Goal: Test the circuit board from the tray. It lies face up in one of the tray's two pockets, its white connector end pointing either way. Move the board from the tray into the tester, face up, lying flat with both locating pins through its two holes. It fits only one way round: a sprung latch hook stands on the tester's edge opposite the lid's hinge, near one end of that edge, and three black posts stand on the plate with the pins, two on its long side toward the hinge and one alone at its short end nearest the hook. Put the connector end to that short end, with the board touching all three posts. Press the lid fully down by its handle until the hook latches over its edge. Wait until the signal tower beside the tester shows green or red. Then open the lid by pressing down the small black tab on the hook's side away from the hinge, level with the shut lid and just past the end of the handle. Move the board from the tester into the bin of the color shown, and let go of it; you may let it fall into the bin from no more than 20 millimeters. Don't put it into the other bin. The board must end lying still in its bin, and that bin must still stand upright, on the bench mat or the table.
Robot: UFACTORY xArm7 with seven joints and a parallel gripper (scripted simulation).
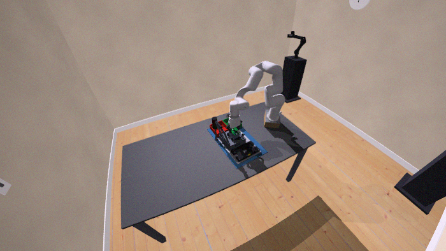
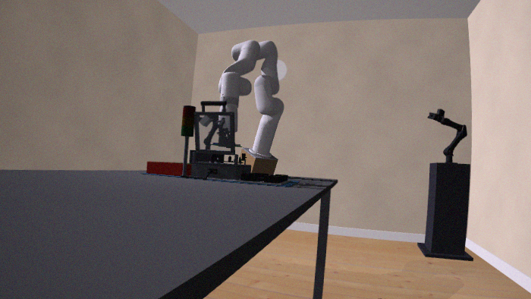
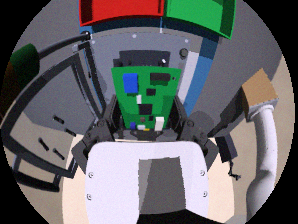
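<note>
My gripper (image 1: 235, 130) (image 3: 145, 102) is shut on the green circuit board (image 3: 145, 92), by its long edges near one end. The board is face up and looks level above the tester (image 2: 221, 171) (image 3: 107, 46). A blue part is at its far end and a white part at the end near the fingers. It hides most of the pin plate; a dark part of the plate (image 3: 145, 57) shows beyond it. The lid stands open, its handle (image 2: 213, 103) (image 3: 36, 184) up. The signal tower (image 1: 214, 122) (image 2: 188, 121) shows no clearly lit color. Hook and tab cannot be made out.
The red bin (image 2: 167, 168) (image 3: 122, 11) and green bin (image 3: 197, 12) stand side by side beyond the tester. The dark tray (image 1: 244, 151) (image 2: 265, 177) is at the tester's other end, on the blue mat (image 1: 262, 152). The open lid and tower are close to the gripper's left in the wrist view.
</note>
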